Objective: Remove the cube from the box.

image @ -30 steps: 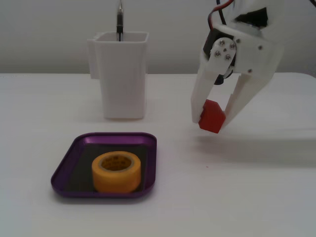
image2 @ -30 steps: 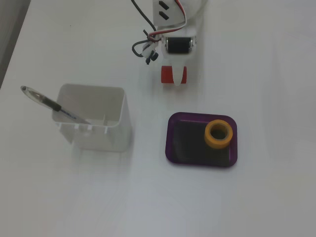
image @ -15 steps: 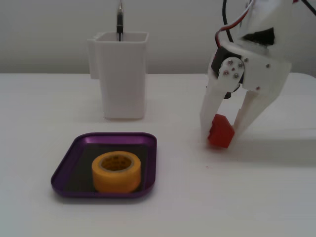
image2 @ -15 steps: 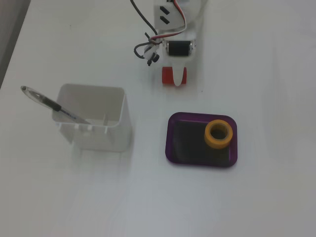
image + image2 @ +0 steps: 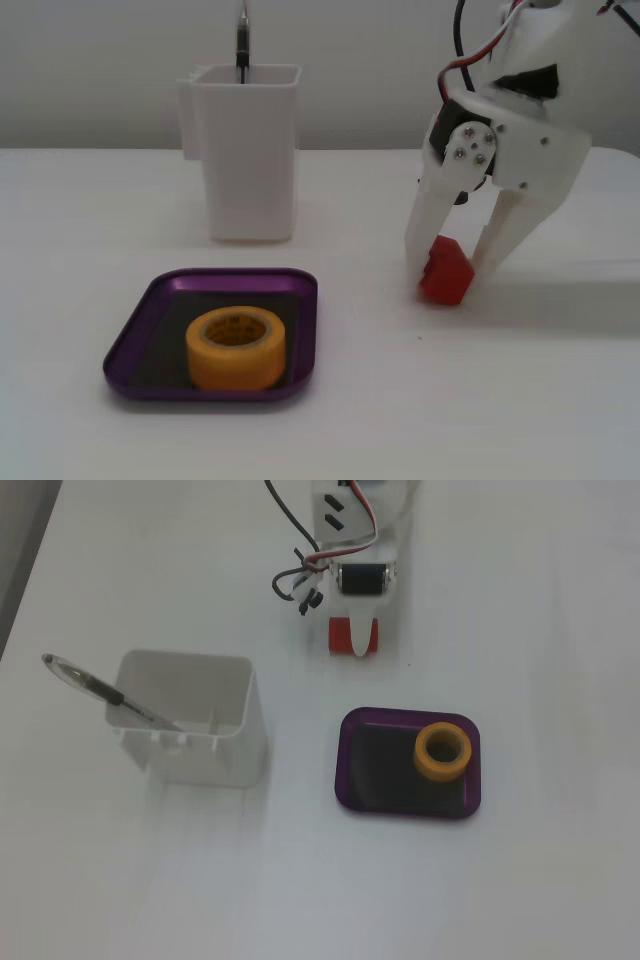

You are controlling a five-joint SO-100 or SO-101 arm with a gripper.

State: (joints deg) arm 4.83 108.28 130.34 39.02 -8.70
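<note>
The red cube [image 5: 445,278] sits on the white table to the right of the purple box [image 5: 133,338], outside it. My gripper [image 5: 450,268] points down over the cube, with one white finger against each side of it. The cube's bottom edge is at the table surface. In the fixed view from above, the cube [image 5: 340,637] shows partly under my gripper [image 5: 355,645], just beyond the box [image 5: 346,772]. The box holds only a yellow tape roll [image 5: 235,350].
A tall white rectangular cup [image 5: 250,170] with a pen [image 5: 242,40] in it stands behind the box. From above, the cup [image 5: 190,750] is left of the box and the tape roll [image 5: 443,752] lies in the box's right part.
</note>
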